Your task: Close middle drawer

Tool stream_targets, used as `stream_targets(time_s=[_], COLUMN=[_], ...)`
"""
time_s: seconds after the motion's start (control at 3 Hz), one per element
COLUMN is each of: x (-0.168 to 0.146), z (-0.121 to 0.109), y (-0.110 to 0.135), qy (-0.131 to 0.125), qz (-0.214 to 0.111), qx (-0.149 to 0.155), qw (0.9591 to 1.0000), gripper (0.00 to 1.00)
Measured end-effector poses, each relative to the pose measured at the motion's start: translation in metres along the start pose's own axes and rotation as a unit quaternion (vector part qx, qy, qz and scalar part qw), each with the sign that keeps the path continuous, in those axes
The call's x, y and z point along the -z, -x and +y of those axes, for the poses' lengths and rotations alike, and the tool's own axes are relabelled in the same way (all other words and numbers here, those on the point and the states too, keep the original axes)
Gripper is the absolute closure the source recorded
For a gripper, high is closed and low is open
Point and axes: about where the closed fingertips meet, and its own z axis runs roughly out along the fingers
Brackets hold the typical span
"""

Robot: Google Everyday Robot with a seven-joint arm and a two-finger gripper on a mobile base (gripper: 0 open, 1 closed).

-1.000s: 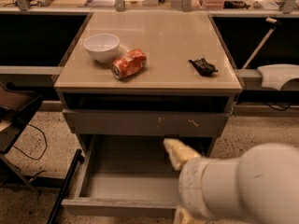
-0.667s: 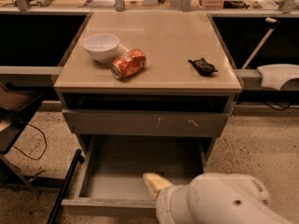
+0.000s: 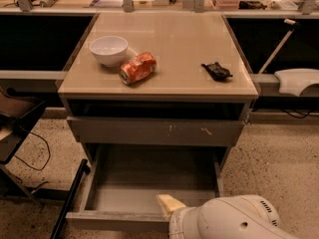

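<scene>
The middle drawer (image 3: 149, 176) is pulled far out of the cabinet, its shallow grey tray bare and its front rail low in the view. My gripper (image 3: 168, 204) shows only as a pale yellowish tip over the drawer's front edge, near the middle. My white arm (image 3: 234, 220) fills the bottom right corner and hides the drawer's front right part. Above it sits another grey drawer front with pale scratch marks (image 3: 157, 131), slightly out from the cabinet.
On the beige cabinet top (image 3: 179, 34) are a white bowl (image 3: 108, 50), a crushed red can (image 3: 138, 67) and a small black object (image 3: 216, 70). A chair (image 3: 15, 121) and black bar (image 3: 70, 198) stand left. A white object (image 3: 296, 81) is at the right.
My arm and gripper have come down from over the middle of the drawer tray to its front edge, shifting slightly left and lower in view. The drawer has not moved.
</scene>
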Motion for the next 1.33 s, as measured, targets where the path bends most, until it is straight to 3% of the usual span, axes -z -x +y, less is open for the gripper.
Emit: stream_targets(time_s=[0.33, 0.67, 1.0, 1.33], x=[0.0, -0.001, -0.001, -0.033], z=[0.009, 0.026, 0.026, 0.045], y=[-0.043, -0.1, -0.1, -0.111], qy=[-0.023, -0.073, -0.073, -0.051], qz=[0.017, 0.033, 0.033, 0.019], qx=[-0.05, -0.122, -0.122, -0.134], qw=[0.9984, 0.9893, 0.9893, 0.9895], gripper=[0.0, 0.0, 0.0, 0.0])
